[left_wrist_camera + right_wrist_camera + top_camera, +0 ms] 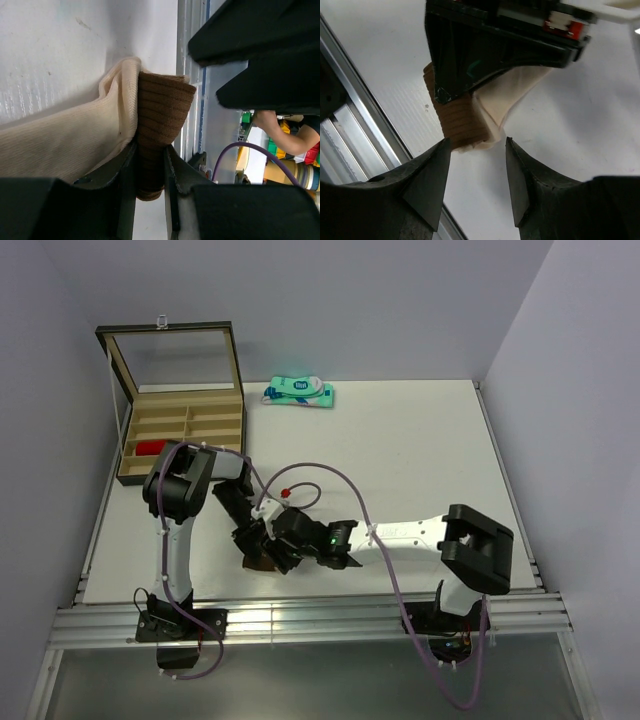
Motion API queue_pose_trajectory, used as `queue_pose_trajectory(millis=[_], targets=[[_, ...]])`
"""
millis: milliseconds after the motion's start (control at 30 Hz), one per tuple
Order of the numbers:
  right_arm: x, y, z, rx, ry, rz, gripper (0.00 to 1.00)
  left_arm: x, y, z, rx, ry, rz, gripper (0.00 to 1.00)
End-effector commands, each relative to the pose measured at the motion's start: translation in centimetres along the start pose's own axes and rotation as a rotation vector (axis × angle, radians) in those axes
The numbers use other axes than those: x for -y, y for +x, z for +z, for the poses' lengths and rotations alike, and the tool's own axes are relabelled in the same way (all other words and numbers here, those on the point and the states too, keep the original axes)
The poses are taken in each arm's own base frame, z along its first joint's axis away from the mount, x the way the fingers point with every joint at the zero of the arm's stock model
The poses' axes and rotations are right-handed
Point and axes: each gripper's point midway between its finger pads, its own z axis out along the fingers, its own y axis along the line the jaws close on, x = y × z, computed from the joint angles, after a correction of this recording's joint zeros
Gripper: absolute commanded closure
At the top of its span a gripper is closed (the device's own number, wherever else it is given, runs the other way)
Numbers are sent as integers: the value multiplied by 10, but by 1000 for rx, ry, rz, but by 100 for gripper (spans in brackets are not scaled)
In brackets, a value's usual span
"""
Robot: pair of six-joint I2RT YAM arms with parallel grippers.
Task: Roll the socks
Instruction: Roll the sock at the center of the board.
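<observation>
Left claw (149, 170) pinches beige sock (70, 145), brown end (161, 112) toward rail (184, 30)

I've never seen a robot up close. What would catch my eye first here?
Near the front edge of the table, the left gripper pinches the brown end of a beige sock, and the right gripper hangs open just beside it. At the far left stands a wooden box with a raised glass lid and a red bundle in one compartment.
</observation>
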Motion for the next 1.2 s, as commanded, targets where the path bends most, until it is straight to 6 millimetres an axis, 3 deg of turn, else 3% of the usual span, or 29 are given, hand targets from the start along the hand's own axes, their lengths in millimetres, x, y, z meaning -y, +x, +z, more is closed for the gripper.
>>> queue_pose_trajectory(millis=[0, 167, 467, 533, 600, 633, 667, 767, 1167], targets=[[-12, -19, 6, 32, -18, -82, 44, -25, 20, 0, -104, -64, 41, 100], [-25, -11, 18, -16, -79, -109, 43, -28, 20, -1, -110, -68, 37, 100], [-29, 7, 36, -74, -69, -133, 44, -28, 15, -2, -96, -71, 43, 100], [-30, 7, 39, -65, -75, -123, 48, -30, 13, -2, -91, -77, 46, 100], [-29, 9, 41, -66, -68, -113, 58, -30, 11, -2, -86, -80, 47, 99], [-30, 11, 42, -71, -68, -105, 65, -30, 10, -2, -83, -81, 43, 100], [-28, 14, 45, -78, -60, -100, 81, -31, 8, -2, -72, -83, 46, 98], [-25, 25, 44, -97, -53, -85, 98, -32, -2, -6, -45, -115, 59, 92], [-9, 58, 22, -130, 8, -27, 100, -26, -71, -49, 145, -260, 157, 77]])
